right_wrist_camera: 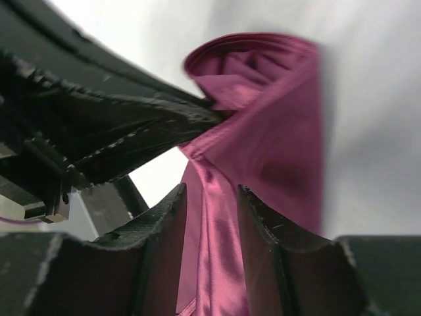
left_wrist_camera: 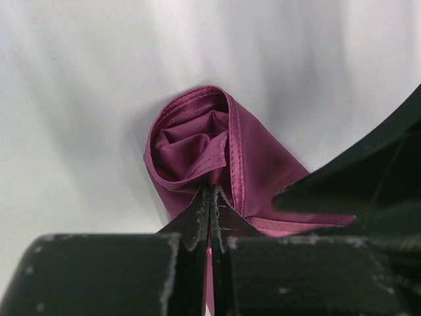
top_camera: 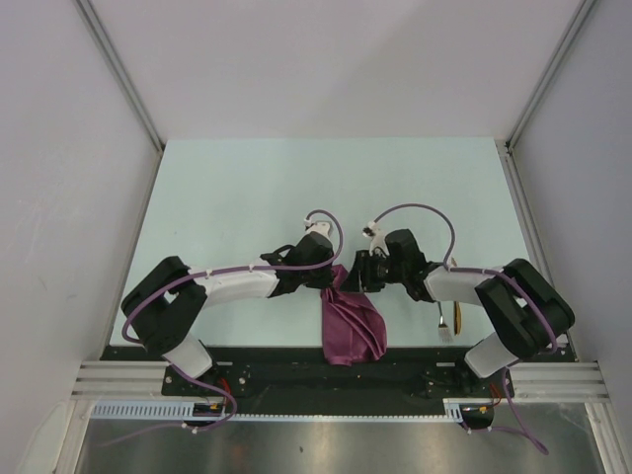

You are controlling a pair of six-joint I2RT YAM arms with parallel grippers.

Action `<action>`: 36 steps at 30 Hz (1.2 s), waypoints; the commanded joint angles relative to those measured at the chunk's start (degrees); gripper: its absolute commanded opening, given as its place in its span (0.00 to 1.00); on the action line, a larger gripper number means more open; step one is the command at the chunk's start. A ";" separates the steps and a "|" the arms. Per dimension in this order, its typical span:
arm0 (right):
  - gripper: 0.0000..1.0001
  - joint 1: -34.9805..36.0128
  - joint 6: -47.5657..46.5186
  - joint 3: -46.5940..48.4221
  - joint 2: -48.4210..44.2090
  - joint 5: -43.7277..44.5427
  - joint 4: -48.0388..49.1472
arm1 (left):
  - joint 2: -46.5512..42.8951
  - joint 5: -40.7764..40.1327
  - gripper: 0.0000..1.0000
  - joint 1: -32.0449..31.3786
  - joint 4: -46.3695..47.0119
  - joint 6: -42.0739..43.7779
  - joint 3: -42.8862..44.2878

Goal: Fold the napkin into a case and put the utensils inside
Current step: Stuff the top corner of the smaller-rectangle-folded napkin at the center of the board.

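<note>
The plum-magenta napkin (top_camera: 353, 331) hangs bunched from the left gripper down to the table's near edge; no flat case shape shows. My left gripper (top_camera: 332, 274) is shut on an upper fold of the napkin (left_wrist_camera: 197, 141), its tips (left_wrist_camera: 210, 194) pressed together on the cloth. My right gripper (top_camera: 355, 272) faces it; its jaws (right_wrist_camera: 212, 197) stand apart with the napkin (right_wrist_camera: 263, 118) running down between them. The utensils lie on the table beside the right arm: the silver fork (top_camera: 443, 324) and the golden-yellow piece (top_camera: 456, 316), both partly hidden by the arm.
The pale green table (top_camera: 247, 197) is walled by white panels on the left, back and right. A black rail (top_camera: 296, 380) runs along the near edge under the napkin. The left gripper's black body (right_wrist_camera: 118, 131) fills the left of the right wrist view.
</note>
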 commanded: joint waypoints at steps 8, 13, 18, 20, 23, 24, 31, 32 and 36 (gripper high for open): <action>0.56 9.56 -14.05 3.67 -0.20 14.64 3.27 | -2.01 3.00 0.00 1.24 2.05 -1.81 -1.21; 0.59 11.94 -17.92 4.99 1.20 18.87 2.48 | -2.18 3.18 0.00 1.33 2.58 -1.90 -1.73; 0.59 13.17 -18.89 5.61 3.13 21.15 1.69 | -2.01 3.71 0.00 1.42 3.10 -1.99 -1.73; 0.59 13.61 -18.80 5.26 3.31 22.29 1.61 | -2.10 3.88 0.00 1.42 3.19 -1.99 -1.73; 0.58 13.87 -18.72 5.08 3.58 23.88 1.60 | -2.27 4.06 0.00 1.59 3.28 -1.81 -1.82; 0.57 13.96 -18.54 5.17 3.75 24.14 1.69 | -2.27 4.06 0.00 1.59 3.54 -1.90 -1.91; 0.42 13.96 -17.31 5.17 4.81 23.71 3.01 | -2.36 4.59 0.00 1.68 4.07 -2.08 -2.35; 0.40 13.96 -17.22 5.00 4.89 23.44 3.53 | -2.45 4.59 0.00 1.77 4.07 -2.16 -2.35; 0.23 13.61 -15.56 4.82 4.81 21.34 4.41 | -2.45 4.85 0.00 1.77 4.25 -2.17 -2.35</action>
